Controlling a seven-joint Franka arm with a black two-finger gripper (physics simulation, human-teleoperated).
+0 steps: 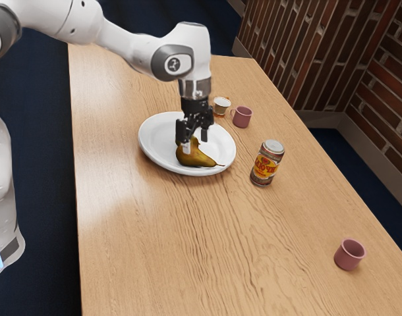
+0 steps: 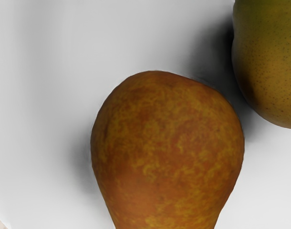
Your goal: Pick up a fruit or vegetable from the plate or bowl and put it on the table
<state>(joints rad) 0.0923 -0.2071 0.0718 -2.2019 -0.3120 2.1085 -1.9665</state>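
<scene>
A reddish-brown, round-bottomed pear (image 2: 167,148) lies on the round white plate (image 1: 155,142) under the black two-finger gripper (image 1: 196,139), fingers wide apart. It looks firm, fairly light, bruisable; a gentle pinch across its fat end suits. Two pears, one plate, one red-and-yellow-labelled metal can (image 1: 265,166), one small white cup (image 1: 221,107), two mauve cups (image 1: 242,118).

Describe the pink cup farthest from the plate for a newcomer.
On the wooden table, start at the white plate. Go past the can toward the exterior view's lower right. The pink cup there stands alone; its lookalike sits near the plate.
</scene>
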